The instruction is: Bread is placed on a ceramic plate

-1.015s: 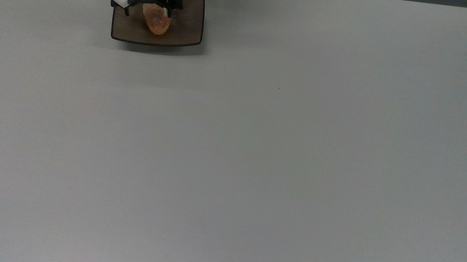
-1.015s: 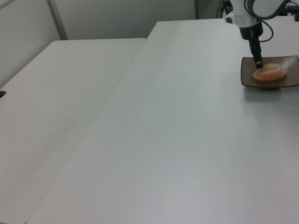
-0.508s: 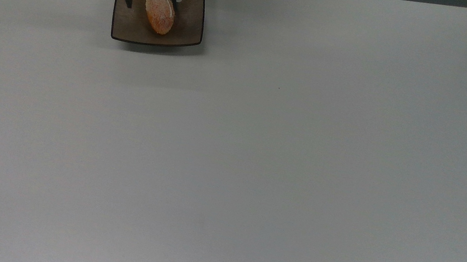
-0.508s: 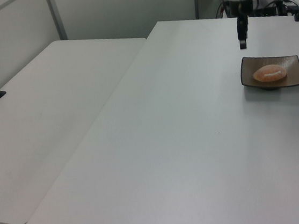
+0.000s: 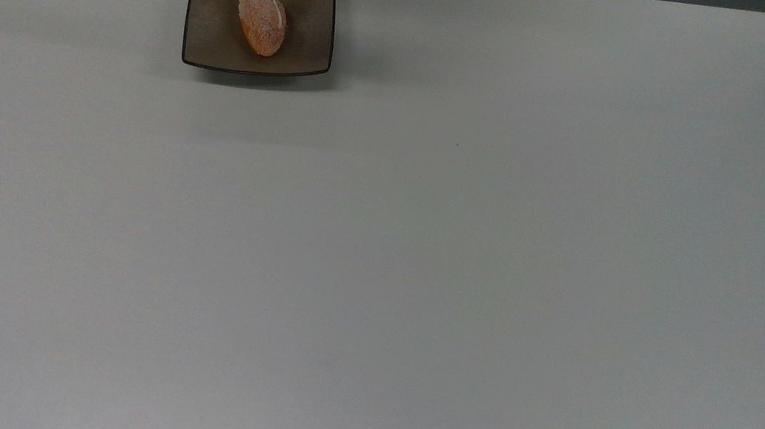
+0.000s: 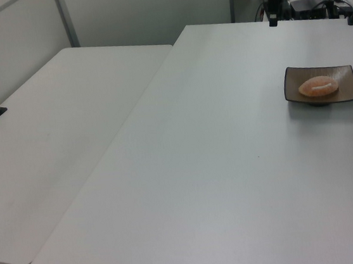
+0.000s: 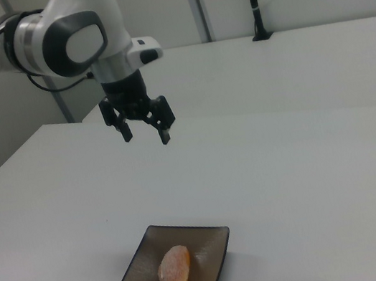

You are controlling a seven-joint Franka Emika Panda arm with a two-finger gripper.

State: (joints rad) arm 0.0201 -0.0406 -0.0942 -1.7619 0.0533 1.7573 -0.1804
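Bread (image 5: 261,21) sits on the ceramic plate (image 5: 305,46), upper left; my gripper (image 7: 145,133) hangs above, spread and empty. I'd just park it.

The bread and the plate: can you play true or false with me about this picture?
1. The bread lies on the ceramic plate. True.
2. The gripper is holding the bread. False: it is open and empty, up above the table.
3. The plate is round. False: it is square.
4. The bread is orange-brown with a white stripe. True.
5. In the top view, the plate sits in the table's middle. False: it sits near the upper left edge.
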